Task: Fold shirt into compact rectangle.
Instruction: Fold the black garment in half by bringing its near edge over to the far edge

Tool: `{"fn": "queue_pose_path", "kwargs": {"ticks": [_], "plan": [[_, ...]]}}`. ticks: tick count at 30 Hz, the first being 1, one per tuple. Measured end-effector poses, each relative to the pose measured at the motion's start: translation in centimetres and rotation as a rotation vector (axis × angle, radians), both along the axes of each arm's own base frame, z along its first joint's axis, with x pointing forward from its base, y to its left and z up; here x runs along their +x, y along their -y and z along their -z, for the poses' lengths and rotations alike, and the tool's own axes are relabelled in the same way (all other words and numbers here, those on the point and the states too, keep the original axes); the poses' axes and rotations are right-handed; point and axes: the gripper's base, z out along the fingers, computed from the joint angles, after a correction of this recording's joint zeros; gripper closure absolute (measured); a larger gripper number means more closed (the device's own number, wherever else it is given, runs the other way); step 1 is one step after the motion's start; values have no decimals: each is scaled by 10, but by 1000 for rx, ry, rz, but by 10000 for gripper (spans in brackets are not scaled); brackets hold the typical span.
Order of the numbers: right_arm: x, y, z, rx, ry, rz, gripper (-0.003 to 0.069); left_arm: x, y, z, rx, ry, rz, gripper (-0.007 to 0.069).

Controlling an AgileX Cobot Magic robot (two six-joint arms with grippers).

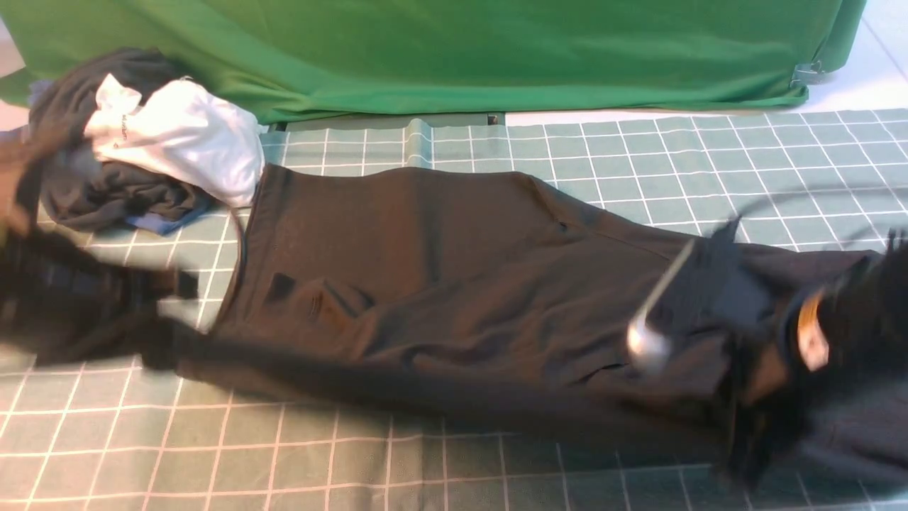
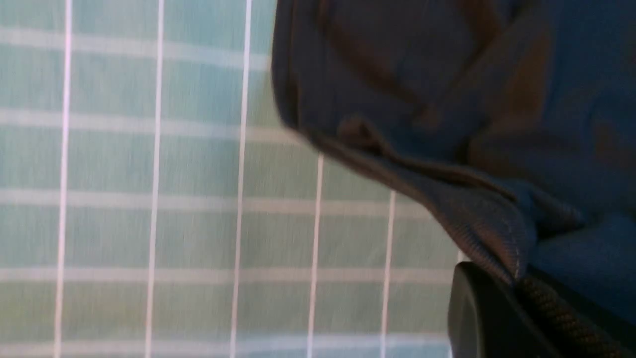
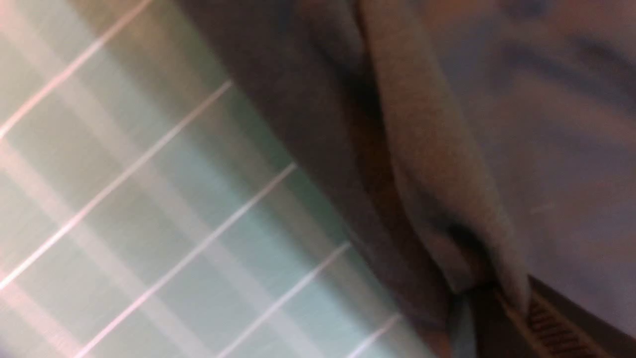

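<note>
Black shirt [image 1: 440, 284] lies stretched across the checked table cloth [image 1: 638, 156] — we see our left gripper [image 2: 519, 288] clamped on a hem at one end, our right gripper [image 3: 489, 298] pinched tight on a fold partway along. Heaped clothes [image 1: 142, 142] sit beside its far left corner.

Left arm [image 1: 64, 298], right arm [image 1: 869, 319], shirt [image 3: 546, 124] blurred

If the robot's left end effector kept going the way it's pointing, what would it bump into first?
Probably the shirt: the left end effector is shut on its edge, so black fabric lies right ahead. Past that is likely the checked tablecloth; blur makes depth unclear.
</note>
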Motion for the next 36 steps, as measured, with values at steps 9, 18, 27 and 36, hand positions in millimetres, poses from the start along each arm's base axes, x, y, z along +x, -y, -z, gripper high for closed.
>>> {"fn": "queue_pose_path", "kwargs": {"ticks": [9, 18, 27, 36], "plan": [[87, 4, -16, -7, 71, 65, 631, 98, 3, 2, -9, 9, -33, 608], [181, -17, -3, -11, 121, 74, 631, 196, -14, 45, -14, -40, -109, 608], [234, -29, 36, -20, 109, 91, 631, 234, -27, 84, -4, -79, -165, 608], [255, -37, 65, 0, 145, 87, 610, 243, -35, 94, 15, -40, -195, 594]]}}
